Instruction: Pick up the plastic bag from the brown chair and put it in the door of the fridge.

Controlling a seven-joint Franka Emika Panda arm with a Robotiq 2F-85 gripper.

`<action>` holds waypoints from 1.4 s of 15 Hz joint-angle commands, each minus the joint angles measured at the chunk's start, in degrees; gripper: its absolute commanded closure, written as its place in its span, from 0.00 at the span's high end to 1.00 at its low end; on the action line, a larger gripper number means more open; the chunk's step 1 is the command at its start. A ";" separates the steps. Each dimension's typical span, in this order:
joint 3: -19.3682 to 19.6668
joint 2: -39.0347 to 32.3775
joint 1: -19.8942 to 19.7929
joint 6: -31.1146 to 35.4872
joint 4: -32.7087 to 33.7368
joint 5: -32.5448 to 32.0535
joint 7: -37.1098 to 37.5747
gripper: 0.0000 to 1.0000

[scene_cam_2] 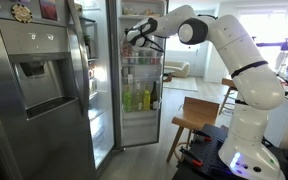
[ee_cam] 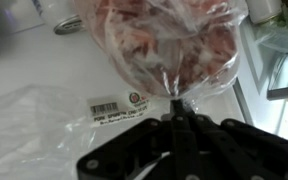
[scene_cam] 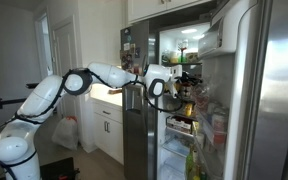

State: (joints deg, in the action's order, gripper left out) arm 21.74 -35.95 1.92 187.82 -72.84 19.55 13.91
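Black robot fingers [ee_cam: 184, 125] are pressed together on the twisted neck of a small, clear, crinkly plastic bag [ee_cam: 164, 40], keeping its reddish contents bunched. The bag is held high beside the wide stainless-steel fridge door [scene_cam: 224, 60], seemingly to reach 1 of its bins.

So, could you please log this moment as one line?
gripper: shut on crinkly clear plastic bag | position: at open stainless-steel fridge | status: not yet released
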 commanded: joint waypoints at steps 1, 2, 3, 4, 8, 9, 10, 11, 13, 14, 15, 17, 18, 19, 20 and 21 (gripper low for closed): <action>-0.29 -1.76 -0.76 0.93 3.91 0.17 0.56 0.00; -0.04 -1.84 -0.62 0.90 3.89 0.21 0.59 0.26; 0.01 -1.89 -0.58 0.82 3.97 0.20 0.57 0.27; -0.05 -1.86 -0.64 0.91 4.04 0.15 0.48 0.32; 0.27 -1.86 -0.59 1.18 5.04 0.17 0.51 0.63; 0.46 -1.89 -0.54 1.12 5.43 0.20 0.54 0.72; 0.84 -1.93 -0.39 1.08 5.70 0.26 0.61 0.78; 1.15 -1.98 -0.27 0.96 6.01 0.34 0.70 0.85; 2.69 -1.64 0.61 0.41 6.06 0.67 1.06 0.99; 3.43 -0.93 1.17 -0.34 5.63 0.81 1.16 1.00; 4.46 -0.23 1.90 -1.11 5.09 0.94 1.25 1.00; 5.35 2.42 3.09 -3.24 2.96 0.66 0.73 1.00; 4.39 4.49 3.24 -4.41 1.39 0.09 -0.14 1.00; 3.47 6.46 3.36 -5.59 0.01 -0.30 -0.87 1.00; 2.89 8.31 3.61 -7.16 -1.09 -0.54 -1.39 1.00; 1.35 11.14 3.59 -9.35 -2.86 -0.81 -2.54 1.00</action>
State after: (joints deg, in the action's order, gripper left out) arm 25.77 -33.53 4.24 183.89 -68.86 19.43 13.83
